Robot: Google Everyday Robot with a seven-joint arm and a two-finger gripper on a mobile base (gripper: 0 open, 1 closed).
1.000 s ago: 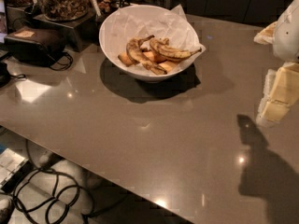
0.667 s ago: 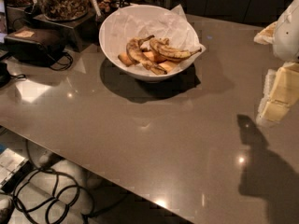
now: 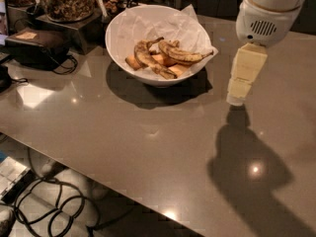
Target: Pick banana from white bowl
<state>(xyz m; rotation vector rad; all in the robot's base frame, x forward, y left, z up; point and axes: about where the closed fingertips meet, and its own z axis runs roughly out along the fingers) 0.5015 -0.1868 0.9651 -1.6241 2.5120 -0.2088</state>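
My gripper (image 3: 237, 97) has swung in from the far right to the white bowl's (image 3: 123, 33) 3 o'clock, claw state I cannot tell; the banana (image 3: 181, 56) lies inside, ungrasped, so the reach has only begun.

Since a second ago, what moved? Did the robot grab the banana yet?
The gripper moved left, from the picture's right edge toward the white bowl, and now hangs over the table just right of the bowl. Its shadow moved with it. Nothing was grabbed. The banana lies in the bowl as before, and the bowl stayed put.
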